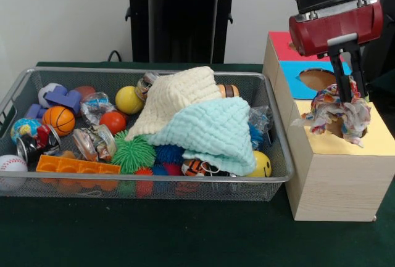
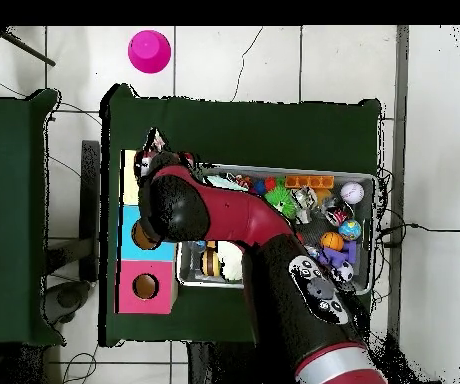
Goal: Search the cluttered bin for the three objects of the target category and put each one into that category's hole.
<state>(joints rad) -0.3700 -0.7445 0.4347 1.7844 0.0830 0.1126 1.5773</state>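
At right of front view, above the yellow section [image 1: 376,137] | our gripper [image 1: 347,97] pinches a crinkly wrapped object [image 1: 336,116] | risk: loose wrapper snags the hole edge or clings to the fingers.

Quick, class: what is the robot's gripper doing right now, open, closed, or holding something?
Gripper: jaws closed on a crinkly wrapped candy bundle, held over the yellow section of the wooden box.

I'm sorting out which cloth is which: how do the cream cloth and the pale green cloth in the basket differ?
The cream cloth lies underneath, peaked like a small tent; the pale green cloth sits over its edge and spreads flatter. The cream cloth lies toward the basket's far side, while the pale green cloth drapes toward the near rim, above a yellow smiley ball. Both are textured, crumpled, and cover other toys.
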